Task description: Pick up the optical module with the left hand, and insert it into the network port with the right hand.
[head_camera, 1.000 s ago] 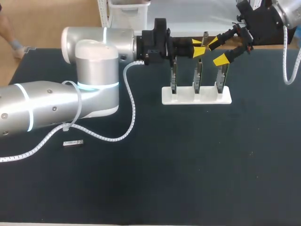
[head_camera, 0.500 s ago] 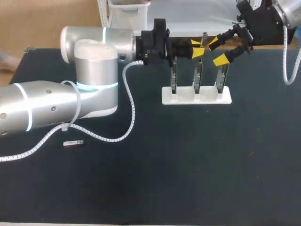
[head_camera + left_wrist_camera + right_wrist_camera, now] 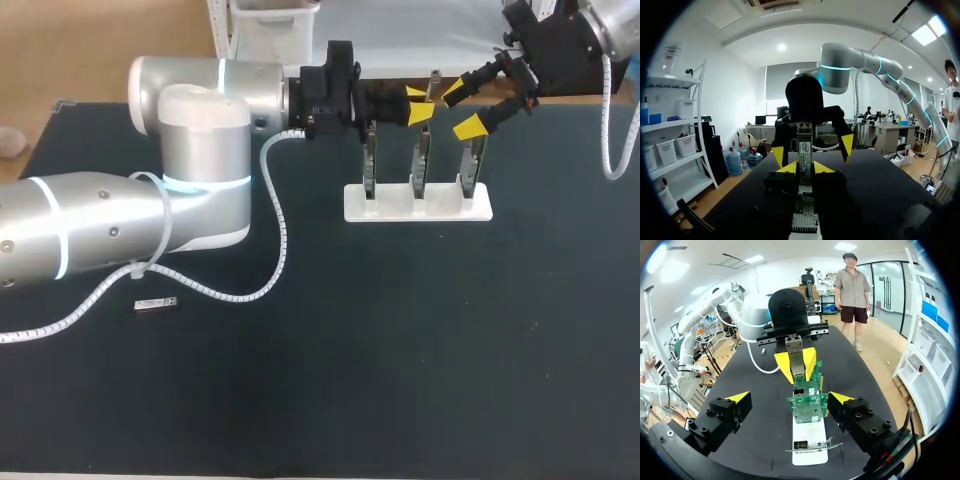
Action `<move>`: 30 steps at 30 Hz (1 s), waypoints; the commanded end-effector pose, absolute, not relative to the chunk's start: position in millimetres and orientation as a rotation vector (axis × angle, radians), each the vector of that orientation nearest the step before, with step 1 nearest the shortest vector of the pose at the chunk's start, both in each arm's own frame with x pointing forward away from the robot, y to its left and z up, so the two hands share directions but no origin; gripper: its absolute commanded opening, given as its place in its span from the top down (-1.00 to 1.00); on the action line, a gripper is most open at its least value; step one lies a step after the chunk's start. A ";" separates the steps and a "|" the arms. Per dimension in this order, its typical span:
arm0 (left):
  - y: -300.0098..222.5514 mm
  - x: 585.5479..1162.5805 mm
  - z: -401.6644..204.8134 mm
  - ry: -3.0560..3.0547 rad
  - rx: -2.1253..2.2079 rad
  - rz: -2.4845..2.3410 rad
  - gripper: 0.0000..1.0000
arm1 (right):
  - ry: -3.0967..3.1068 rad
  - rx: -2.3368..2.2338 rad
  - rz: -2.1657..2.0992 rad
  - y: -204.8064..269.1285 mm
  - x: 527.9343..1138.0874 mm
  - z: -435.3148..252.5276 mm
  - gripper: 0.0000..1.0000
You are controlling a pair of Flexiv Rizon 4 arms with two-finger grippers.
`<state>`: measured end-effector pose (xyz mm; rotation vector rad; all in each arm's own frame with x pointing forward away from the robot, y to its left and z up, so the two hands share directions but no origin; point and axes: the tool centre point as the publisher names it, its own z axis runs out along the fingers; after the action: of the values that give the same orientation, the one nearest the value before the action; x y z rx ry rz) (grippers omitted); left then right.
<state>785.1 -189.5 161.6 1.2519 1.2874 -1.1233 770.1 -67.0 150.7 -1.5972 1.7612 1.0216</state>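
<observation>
At twelve o'clock on the dark table (image 3: 400, 350), a white stand (image 3: 418, 205) holds three circuit boards (image 3: 420, 160) upright in a row, each in its own slot. The right wrist view shows them as green boards, and the one nearest that camera carries a small metal network port (image 3: 799, 392) at its upper edge.

Just above the stand, the left gripper (image 3: 418, 102), whose arm comes in from nine o'clock, has its fingers closed narrowly on the optical module (image 3: 796, 360). One yellow tip presses each side of the grey body. The module stands upright over the boards and does not touch them. In the left wrist view it carries a pale label, and the print on it includes a blue Intel logo.

The right gripper (image 3: 462, 108) comes in from two o'clock and faces the left one across the stand. Its fingers are spread wide and hold nothing. In the left wrist view the two yellow tips of the right gripper stand on either side of the module, apart from it.

At eight o'clock, well away from the stand, a spare silver module (image 3: 156, 303) lies flat on the table beside the left arm's white coiled cable (image 3: 275, 225). Any marking on it cannot be told.
</observation>
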 end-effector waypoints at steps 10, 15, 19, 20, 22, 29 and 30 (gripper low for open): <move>-190.4 780.4 159.8 1.288 1.253 -1.137 1.00 | 1.761 -1.594 1.016 -67.1 767.9 150.8 -1.00; -190.4 780.4 159.8 1.288 1.253 -1.137 1.00 | 1.761 -1.594 1.016 -67.1 767.9 150.8 -1.00; -190.4 780.4 159.8 1.288 1.253 -1.137 1.00 | 1.758 -1.572 0.971 -67.6 772.5 154.9 -1.00; -190.4 780.4 159.8 1.288 1.253 -1.137 1.00 | 1.754 -1.557 0.964 -68.4 774.1 157.7 -1.00; -190.4 780.4 159.8 1.288 1.253 -1.137 1.00 | 1.759 -1.541 0.927 -69.5 776.7 163.5 -1.00; -190.4 780.4 159.8 1.288 1.253 -1.137 1.00 | 1.722 -1.535 0.899 -67.0 776.4 187.6 -1.00; -190.4 780.4 159.8 1.288 1.253 -1.137 1.00 | 1.715 -1.538 0.903 -65.7 776.0 189.9 -1.00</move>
<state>780.9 -191.0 159.5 1.2524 1.2866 -1.1376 785.5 -66.2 184.6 -1.5554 1.7105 0.9389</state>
